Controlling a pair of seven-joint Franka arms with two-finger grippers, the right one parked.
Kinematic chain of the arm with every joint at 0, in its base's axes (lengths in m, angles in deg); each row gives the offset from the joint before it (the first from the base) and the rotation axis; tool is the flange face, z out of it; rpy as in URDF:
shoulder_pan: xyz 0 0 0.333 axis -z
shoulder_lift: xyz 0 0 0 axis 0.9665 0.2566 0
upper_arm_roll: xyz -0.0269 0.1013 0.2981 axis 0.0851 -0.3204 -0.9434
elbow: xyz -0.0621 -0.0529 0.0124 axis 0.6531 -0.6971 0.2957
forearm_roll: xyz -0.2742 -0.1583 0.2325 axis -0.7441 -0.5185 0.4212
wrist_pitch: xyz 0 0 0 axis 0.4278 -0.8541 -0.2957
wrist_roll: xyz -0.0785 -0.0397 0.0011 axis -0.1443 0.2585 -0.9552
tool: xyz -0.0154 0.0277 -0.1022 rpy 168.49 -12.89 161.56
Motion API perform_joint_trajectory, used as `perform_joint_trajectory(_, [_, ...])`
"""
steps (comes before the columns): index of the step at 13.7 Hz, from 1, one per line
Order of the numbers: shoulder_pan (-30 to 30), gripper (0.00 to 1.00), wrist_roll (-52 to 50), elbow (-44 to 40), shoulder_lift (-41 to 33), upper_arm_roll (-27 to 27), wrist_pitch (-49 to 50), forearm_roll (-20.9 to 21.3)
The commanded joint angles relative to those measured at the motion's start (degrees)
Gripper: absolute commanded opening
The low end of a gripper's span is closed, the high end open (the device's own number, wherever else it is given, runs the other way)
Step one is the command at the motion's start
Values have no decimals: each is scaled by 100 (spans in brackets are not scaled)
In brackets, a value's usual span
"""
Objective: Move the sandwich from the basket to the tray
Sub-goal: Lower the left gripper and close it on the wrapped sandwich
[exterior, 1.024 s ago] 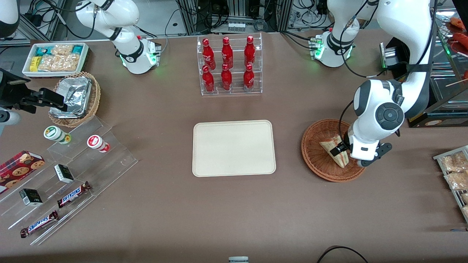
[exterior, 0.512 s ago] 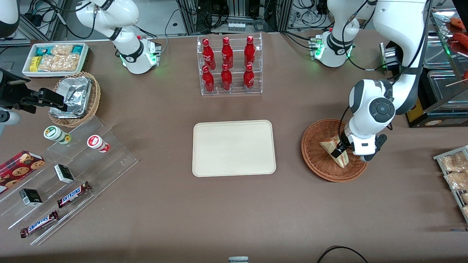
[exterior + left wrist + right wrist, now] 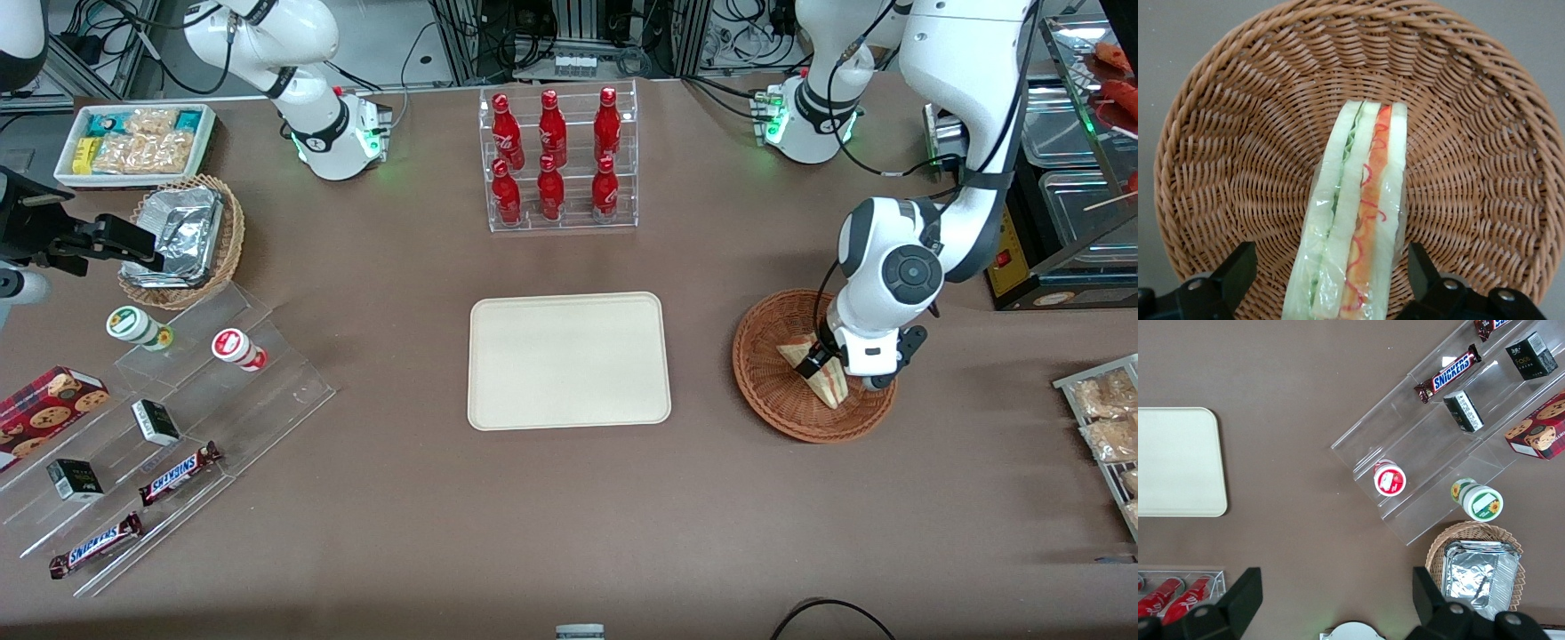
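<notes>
The sandwich (image 3: 832,388) lies wrapped in clear film in the reddish-brown wicker basket (image 3: 763,391), toward the working arm's end of the table. Its cut edge, with green and red-orange layers, faces the left wrist camera (image 3: 1358,220). My left gripper (image 3: 820,363) is above the basket (image 3: 1218,153) and open. Its black fingers (image 3: 1238,270) straddle the wide end of the sandwich, one with a clear gap, the other still above the film. The cream tray (image 3: 569,360) lies bare at the table's middle, also in the right wrist view (image 3: 1178,460).
A clear rack of red bottles (image 3: 558,160) stands farther from the front camera than the tray. Toward the parked arm's end are a tan basket of foil containers (image 3: 182,240), a white snack bin (image 3: 133,142) and an acrylic stepped shelf (image 3: 160,427). A rack of packets (image 3: 1107,418) sits at the working arm's edge.
The left arm's wrist has swung in toward the basket's middle and the gripper has come lower above the sandwich. The sandwich has not moved.
</notes>
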Motion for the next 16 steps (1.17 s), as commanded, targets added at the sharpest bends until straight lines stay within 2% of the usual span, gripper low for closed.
perform_joint_trajectory(1, [48, 70, -21, 32, 33, -12, -35, 36])
perform_joint_trajectory(2, [48, 24, -38, 32, 42, -3, -26, 28])
perform_joint_trajectory(3, [39, 0, -4, 23, 34, -12, 52, 36])
perform_joint_trajectory(8, [127, 0, 295, -178, -36, 6, 403, 37])
perform_joint_trajectory(12, [320, 0, 558, -1486, 164, 23, 1816, 37])
perform_joint_trajectory(14, [478, 0, 821, -1944, 349, 23, 2039, -25])
perform_joint_trajectory(16, [715, 0, 1277, -2400, 656, 110, 2065, -304])
